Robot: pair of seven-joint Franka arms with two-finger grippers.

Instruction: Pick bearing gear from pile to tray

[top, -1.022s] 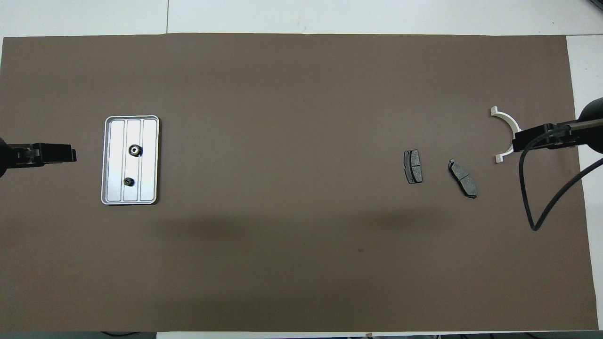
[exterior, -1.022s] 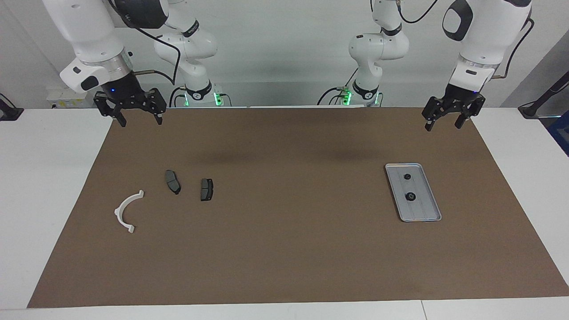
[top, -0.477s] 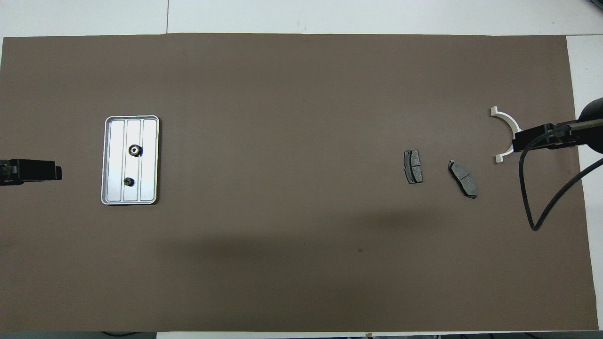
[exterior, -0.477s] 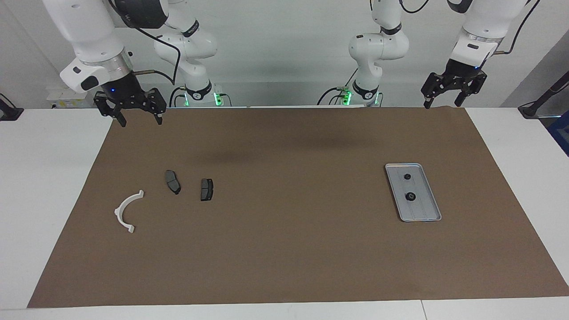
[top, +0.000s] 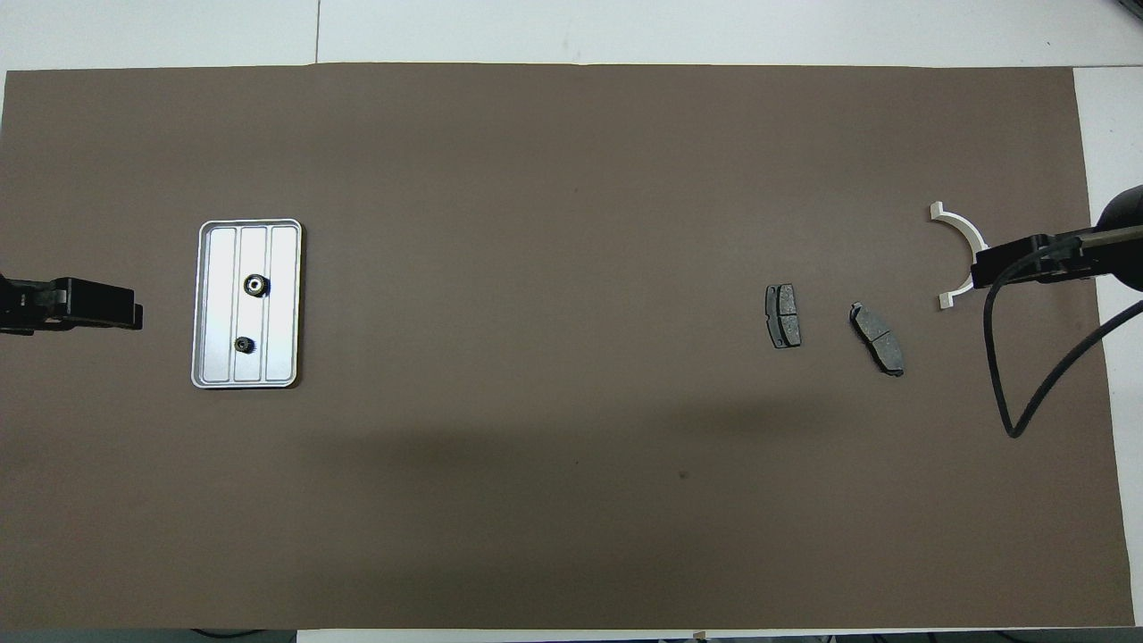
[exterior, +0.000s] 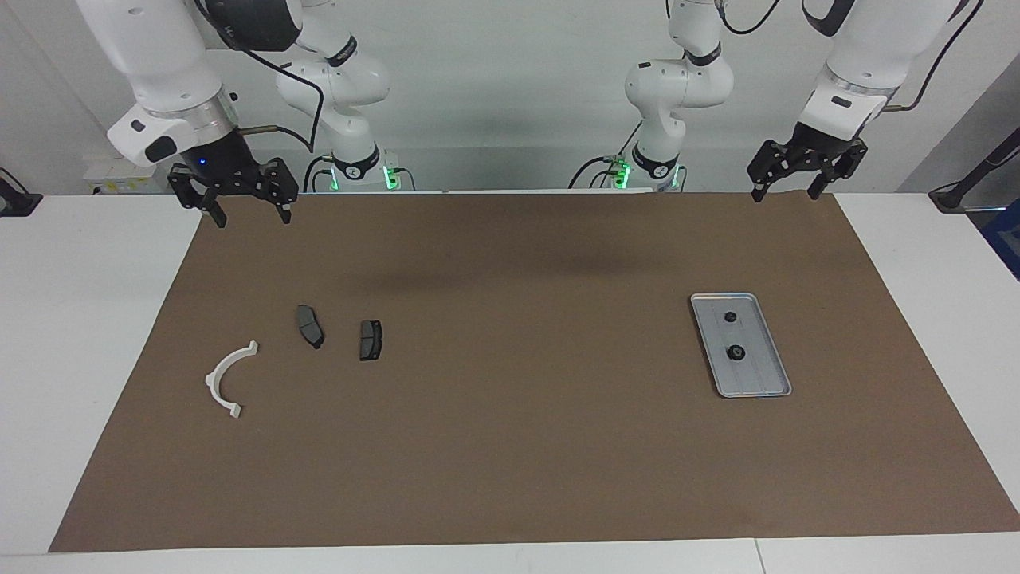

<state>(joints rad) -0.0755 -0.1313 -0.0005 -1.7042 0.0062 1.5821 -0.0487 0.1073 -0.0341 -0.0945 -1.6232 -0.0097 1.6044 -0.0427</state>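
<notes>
The silver tray [exterior: 757,392] [top: 204,304] lies on the brown mat toward the left arm's end. Two small black bearing gears rest in it, one [exterior: 730,316] [top: 243,344] nearer the robots and one [exterior: 736,352] [top: 256,285] farther. The pile toward the right arm's end shows a white arc [exterior: 212,381] [top: 969,232] and two dark brake pads [exterior: 309,326] [exterior: 370,340] [top: 783,315]. My left gripper [exterior: 783,194] hangs open and empty over the mat's side by the tray. My right gripper [exterior: 252,218] waits open and empty over the mat's side by the white arc.
The brown mat [exterior: 526,446] covers most of the white table [exterior: 88,335]. A black cable [top: 1005,375] loops down from the right arm over the mat near the arc. The arm bases [exterior: 355,167] stand at the table's edge.
The left gripper has risen and shifted a little over the mat near the tray. The right arm and all parts stay put.
</notes>
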